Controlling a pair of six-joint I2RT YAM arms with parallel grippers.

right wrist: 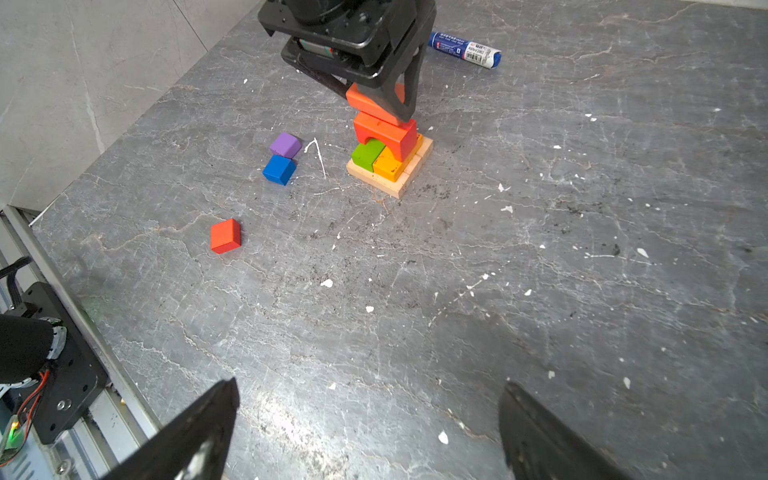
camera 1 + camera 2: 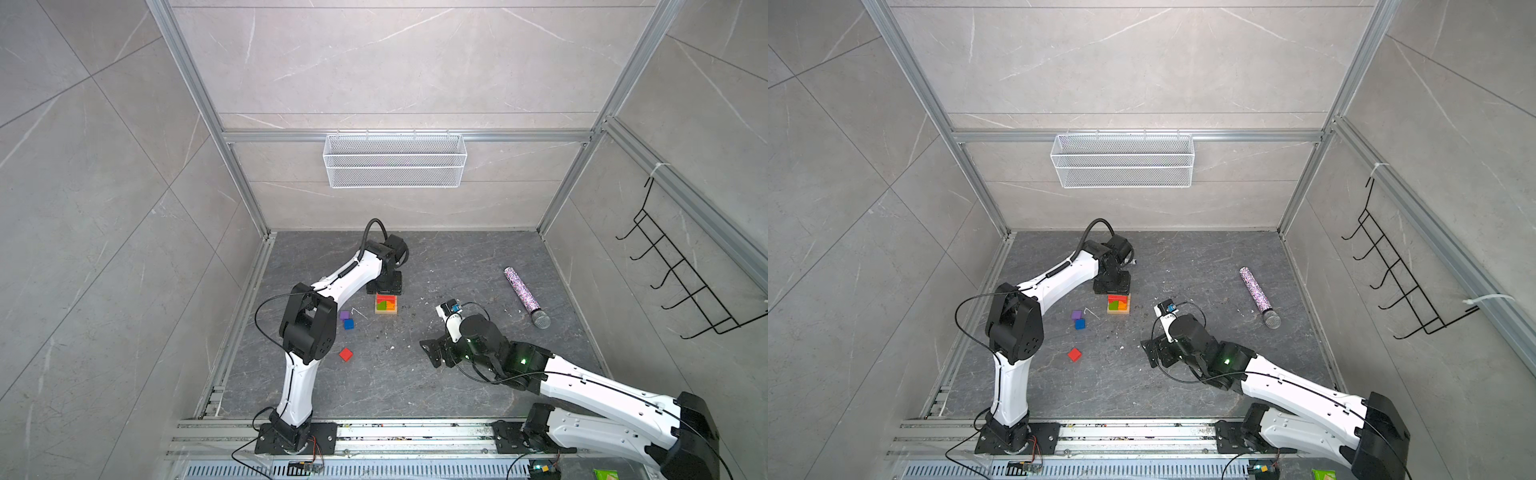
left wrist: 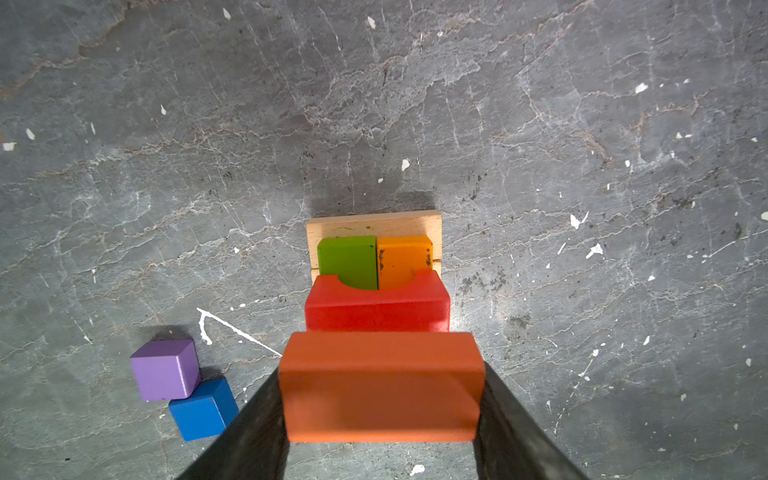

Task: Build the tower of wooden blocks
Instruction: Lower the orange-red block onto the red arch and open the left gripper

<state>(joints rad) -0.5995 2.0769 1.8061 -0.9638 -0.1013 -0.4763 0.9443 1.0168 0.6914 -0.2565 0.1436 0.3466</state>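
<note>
In both top views the left gripper hangs over the tower at the far side of the table, with the right gripper well apart. The left wrist view shows the left jaws half closed on an orange-red block at the red arch; whether they touch, I cannot tell. The arch sits on a green block and an orange block over a tan base. A purple cube and a blue cube touch nearby. The right wrist view shows the right jaws spread wide and empty, and a red cube lying alone.

Painted matt wood blocks — rough, scuffed stone-look tabletop.
</note>
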